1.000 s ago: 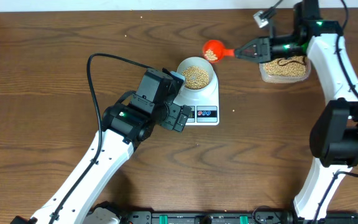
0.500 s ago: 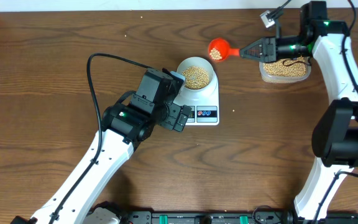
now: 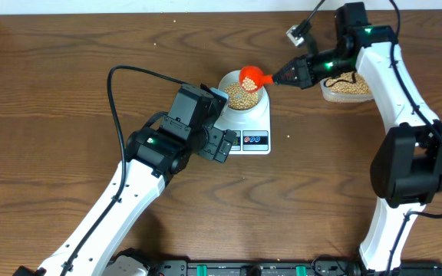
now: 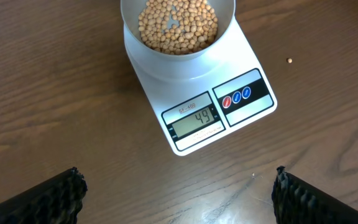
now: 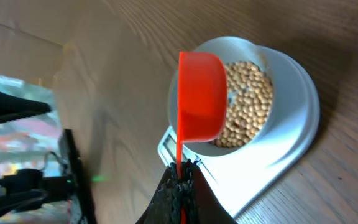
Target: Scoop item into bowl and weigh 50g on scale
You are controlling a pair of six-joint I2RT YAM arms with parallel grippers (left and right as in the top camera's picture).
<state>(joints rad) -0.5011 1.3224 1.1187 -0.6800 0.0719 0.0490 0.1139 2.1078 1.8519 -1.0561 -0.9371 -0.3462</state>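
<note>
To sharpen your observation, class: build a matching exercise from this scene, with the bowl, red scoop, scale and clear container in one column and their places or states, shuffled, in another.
1 bowl
2 red scoop
3 scale
4 clear container

A display reads 49
B on the table, beans inside
C held by the right gripper over the bowl
D on the scale, holding beans

Pairs: 1-D, 2-C, 3-A, 4-B

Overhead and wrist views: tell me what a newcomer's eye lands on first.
The bright red scoop, clamped in the right gripper, hangs over the white bowl heaped with tan beans near the middle of the table. Under the bowl, the white scale reads 49 on its display, seen plainly from the left wrist.
</note>
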